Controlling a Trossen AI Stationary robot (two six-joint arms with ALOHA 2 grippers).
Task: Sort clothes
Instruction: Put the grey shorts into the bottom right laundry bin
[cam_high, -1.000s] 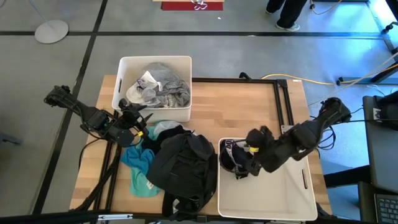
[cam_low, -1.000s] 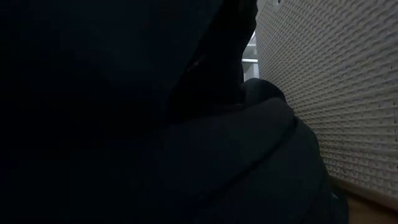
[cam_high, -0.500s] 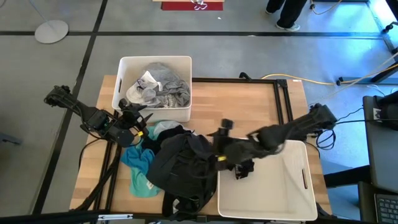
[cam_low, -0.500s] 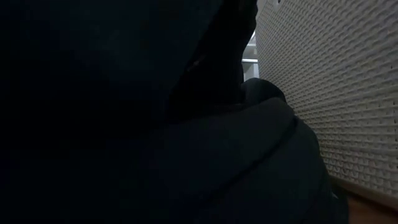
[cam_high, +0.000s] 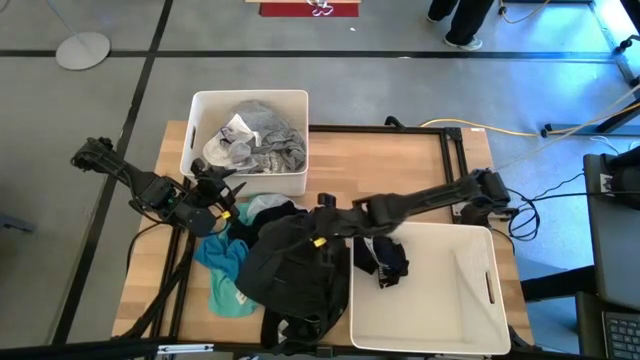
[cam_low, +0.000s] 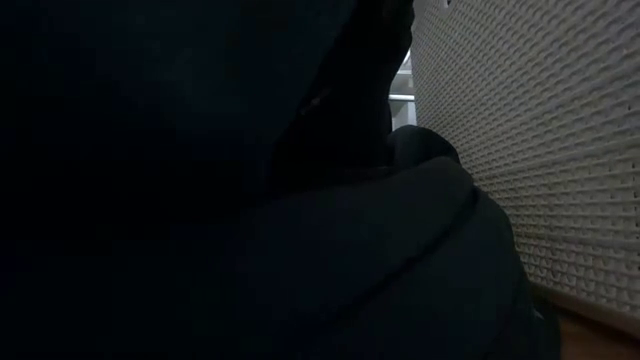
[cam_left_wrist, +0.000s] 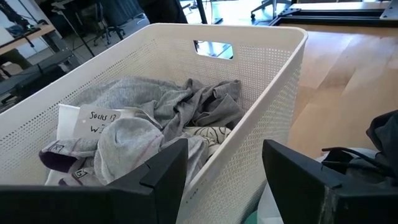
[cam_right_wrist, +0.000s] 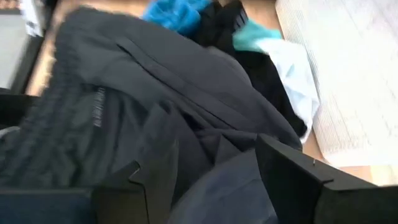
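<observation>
High view: crumpled black garment (cam_high: 295, 270) beside perforated bin (cam_high: 430, 300)

the wooden table (cam_high: 400, 165) sits on a grey floor (cam_high: 400, 90) crossed by dark lines (cam_high: 150, 55). a black frame (cam_high: 455, 150) edges the tabletop on the far side of the right gripper. a round white base (cam_high: 83, 48) stands on the floor well beyond the left gripper, and a yellow cable (cam_high: 520, 130) trails off past the table's right edge. a red mat (cam_high: 308, 8) lies at the far edge of the floor, near a person's legs (cam_high: 462, 20). past the left gripper, dim desks and chairs (cam_left_wrist: 93, 15) fill the room.
</observation>
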